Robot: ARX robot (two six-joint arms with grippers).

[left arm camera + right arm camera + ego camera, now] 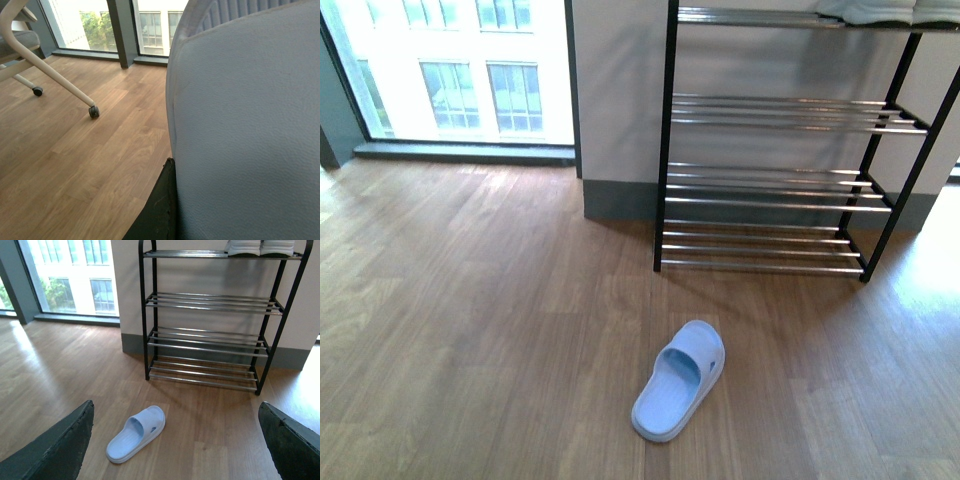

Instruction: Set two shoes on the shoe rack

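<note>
Blue slipper (240, 125) gripped in left gripper (167, 212); right gripper (175, 440) wide open, empty

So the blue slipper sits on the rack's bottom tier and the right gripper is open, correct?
No. The blue slipper lies on the floor in front of the shoe rack, not on its bottom tier; the front view shows it. The right gripper is open.

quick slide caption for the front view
Light blue slipper lying on the wood floor in front of the black shoe rack.
</note>
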